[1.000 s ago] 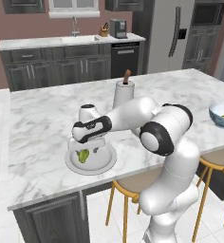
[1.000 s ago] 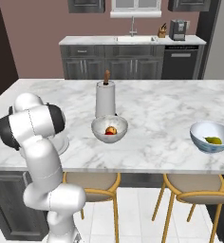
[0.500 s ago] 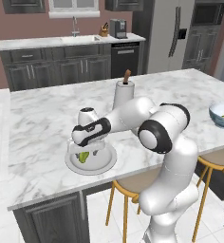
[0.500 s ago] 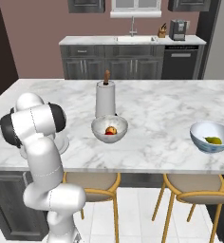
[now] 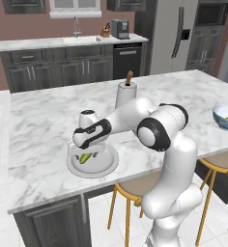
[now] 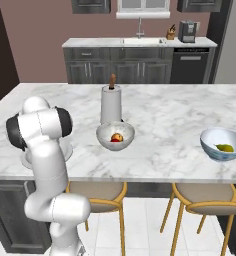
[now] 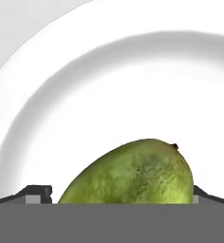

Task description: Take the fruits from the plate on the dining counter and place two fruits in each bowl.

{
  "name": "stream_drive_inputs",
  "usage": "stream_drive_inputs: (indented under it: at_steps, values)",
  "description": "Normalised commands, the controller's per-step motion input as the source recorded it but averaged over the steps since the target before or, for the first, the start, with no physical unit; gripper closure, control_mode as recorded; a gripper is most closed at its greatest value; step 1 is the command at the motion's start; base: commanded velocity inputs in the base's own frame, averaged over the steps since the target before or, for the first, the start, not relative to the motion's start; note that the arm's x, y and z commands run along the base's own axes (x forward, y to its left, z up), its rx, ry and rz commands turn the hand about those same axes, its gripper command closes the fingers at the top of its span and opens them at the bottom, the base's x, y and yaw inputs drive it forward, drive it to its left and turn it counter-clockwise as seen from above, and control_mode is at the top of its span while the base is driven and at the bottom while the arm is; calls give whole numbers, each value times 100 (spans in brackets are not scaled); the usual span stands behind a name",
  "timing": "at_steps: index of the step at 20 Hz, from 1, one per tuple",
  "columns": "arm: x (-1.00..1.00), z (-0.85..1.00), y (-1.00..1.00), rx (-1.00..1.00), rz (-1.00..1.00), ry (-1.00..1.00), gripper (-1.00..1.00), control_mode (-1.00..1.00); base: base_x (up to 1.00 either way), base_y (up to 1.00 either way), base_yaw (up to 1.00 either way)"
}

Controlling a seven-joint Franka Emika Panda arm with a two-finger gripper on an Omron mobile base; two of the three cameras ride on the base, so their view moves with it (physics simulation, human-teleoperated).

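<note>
Gripper [image 7: 112, 201] wide open around green fruit [image 7: 133, 173]

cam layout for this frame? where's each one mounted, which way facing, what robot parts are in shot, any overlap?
Left base view: behind-left of the arm, looking forward and down over the dining counter; arm reaches to the plate, claw open above the green fruit.
Right base view: behind-right; arm at lower left, speckled bowl and blue bowl ahead.
Hand view: on the hand, looking straight at the green fruit on the plate; fingertips flank it.
Shared: both base views show counter, blue bowl, paper towel holder.
</note>
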Motion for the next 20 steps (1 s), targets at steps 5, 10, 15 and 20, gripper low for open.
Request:
stream_drive_inputs:
  at_steps: [5,10,15,20]
  values:
    - [0,-20,0,0,0,0,-100,-100,0,0,0]
    - [0,-16,0,0,0,0,-100,-100,0,0,0]
    - [0,-15,0,0,0,0,100,-100,0,0,0]
    - [0,-6,0,0,0,0,100,-100,0,0,0]
